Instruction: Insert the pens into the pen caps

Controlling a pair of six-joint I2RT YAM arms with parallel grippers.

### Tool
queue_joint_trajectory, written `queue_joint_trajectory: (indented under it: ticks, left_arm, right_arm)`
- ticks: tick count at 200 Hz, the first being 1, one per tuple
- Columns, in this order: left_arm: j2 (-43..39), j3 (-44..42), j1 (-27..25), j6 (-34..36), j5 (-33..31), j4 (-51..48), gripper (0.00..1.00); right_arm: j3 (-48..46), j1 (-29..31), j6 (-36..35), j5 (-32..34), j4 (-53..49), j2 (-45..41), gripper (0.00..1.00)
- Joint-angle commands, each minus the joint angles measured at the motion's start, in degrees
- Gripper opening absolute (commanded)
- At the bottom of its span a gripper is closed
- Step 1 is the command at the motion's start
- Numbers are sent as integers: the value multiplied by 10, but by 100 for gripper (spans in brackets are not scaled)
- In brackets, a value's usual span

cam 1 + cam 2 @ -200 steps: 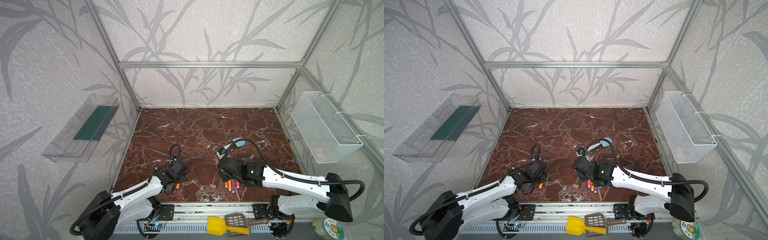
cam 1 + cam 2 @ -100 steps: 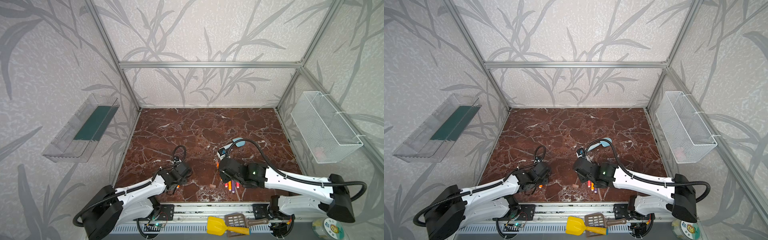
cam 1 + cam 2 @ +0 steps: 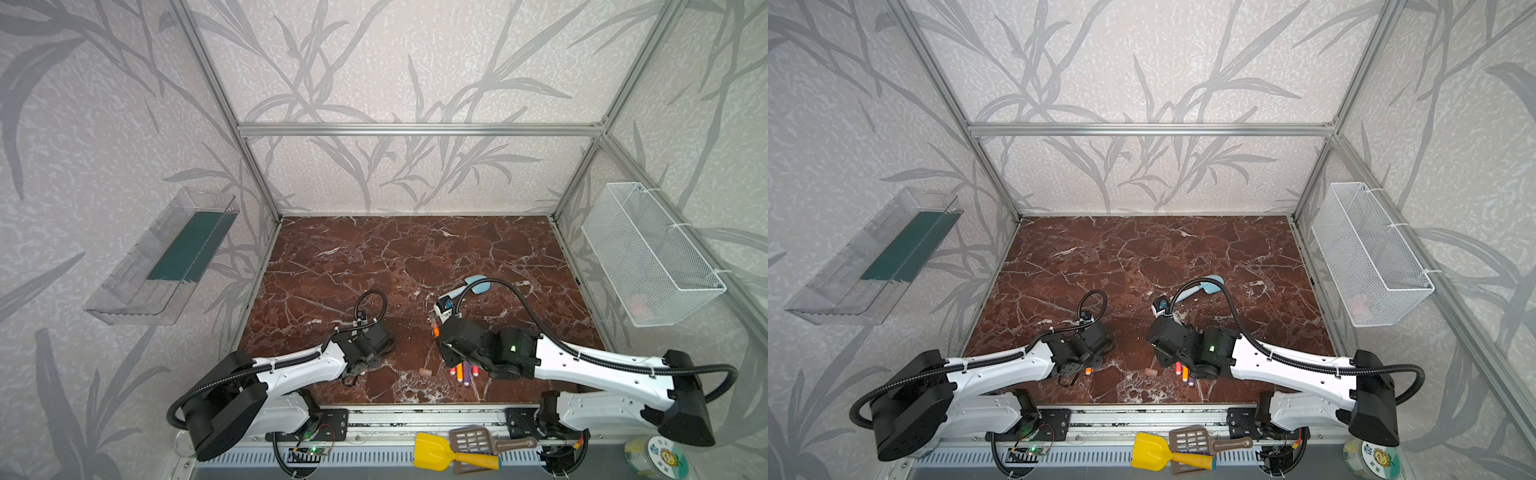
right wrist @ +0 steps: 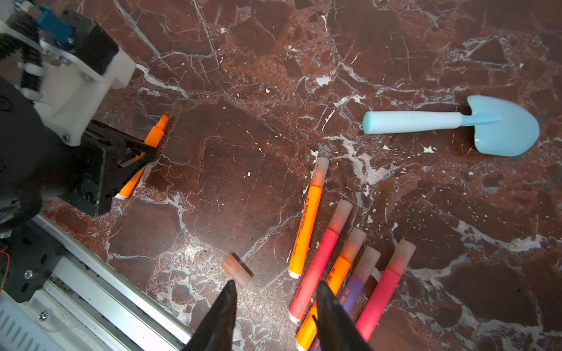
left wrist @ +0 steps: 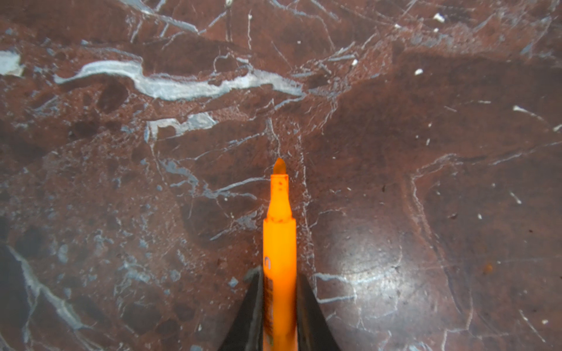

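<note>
Grips an orange pen (image 5: 279, 243) in the left gripper (image 5: 279, 275), black jaws closed flat on either side of the barrel; leaves the pointed tip uncapped and jutting out past the fingertips, low over the marble table (image 5: 121, 182); seen from the right wrist, pinches the barrel about mid-length, white end poking out behind; cannot tell whether the pen rests on the marble or hangs just clear of it.

Holds the right gripper (image 4: 275, 288) with jaws partly apart and nothing between them; hovers over the marble near the front rail; just ahead of one fingertip (image 4: 229, 291), a loose pen cap (image 4: 237, 270), pale pinkish-tan, lying on its side, alone; beside the other fingertip, five capped pens (image 4: 319, 258) fanned side by side, touching or nearly so: orange, red-pink, orange, purple, red-pink, white ends toward the front rail; crosses over the near ends of the middle ones with that fingertip; in both top views, hides most of this row beneath the right wrist, with the loose pen cap (image 3: 424, 371) out in the open between the two arms.

Farther back, well apart from the pens, a light-blue toy shovel (image 4: 456, 121) lying flat; off the table's front edge, a yellow shovel (image 3: 432, 449) and a brown slotted scoop (image 3: 469, 439); on the right wall, a white wire basket (image 3: 648, 257); on the left wall, a clear tray (image 3: 166, 257).
</note>
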Motion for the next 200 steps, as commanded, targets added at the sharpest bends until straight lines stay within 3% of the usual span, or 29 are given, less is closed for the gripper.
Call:
queue_joint_trajectory:
  ticks: [1,44,62,101,138,200]
  left_arm:
    - [10,-25,-3,-9,38,-27,18]
    - [-66,-39,-3,3,54,33,14]
    - [-103,-50,-1,35,93,103,14]
    - [-158,-5,-2,102,154,143,10]
    - [-200,-10,-2,146,269,258,7]
    - [-237,-22,-2,164,313,287,7]
  right_arm:
    - [-6,5,6,11,11,-22,43]
    - [-84,6,51,3,137,-62,48]
    - [-126,4,70,2,209,-88,53]
    - [-190,3,85,-19,352,-138,63]
    - [-216,2,122,-58,492,-115,65]
    - [-200,3,177,-42,535,-56,64]
